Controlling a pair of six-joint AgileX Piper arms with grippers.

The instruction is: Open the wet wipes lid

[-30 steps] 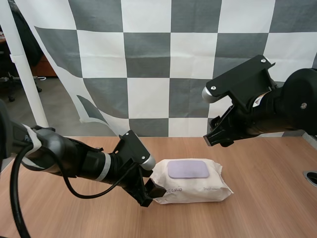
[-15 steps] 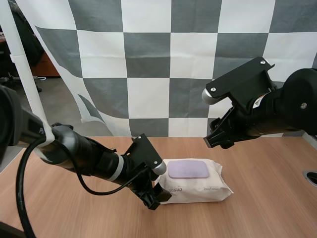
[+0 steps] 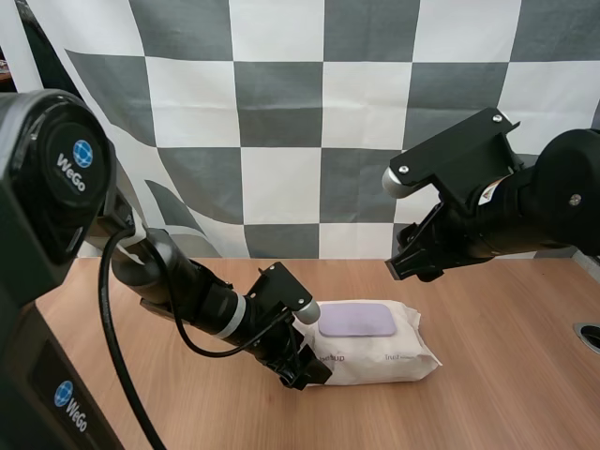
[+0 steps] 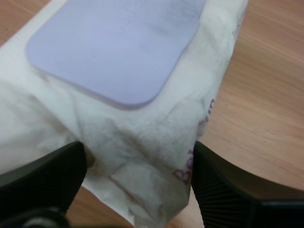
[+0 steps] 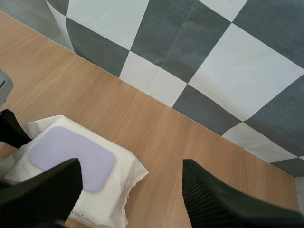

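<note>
while the soft white pack of wet wipes (image 3: 380, 356) lies flat on the light brown wooden table (image 3: 506, 394), its flat, round-cornered lilac plastic lid (image 3: 356, 320) faces up and sits closed against the wrapper. my left gripper (image 3: 305, 366) is low at the pack's left end, just beside the lid. from the left wrist, my left gripper (image 4: 137, 152) has its two black fingers on either side of that end of the pack of wet wipes (image 4: 156, 137); the wrapper is creased between them, but they are still wide open, so i am not pinching the pack yet. the lid (image 4: 118, 47) starts just past the part between the fingers, and the table (image 4: 266, 95) shows beside the pack.

my right gripper (image 3: 408, 262) hangs in the air behind the pack's right end, well apart from it. from the right wrist, my right gripper (image 5: 130, 166) has its fingers spread wide with nothing between them. below it are the pack of wet wipes (image 5: 126, 183), the lid (image 5: 71, 154) and the table (image 5: 156, 128).
</note>
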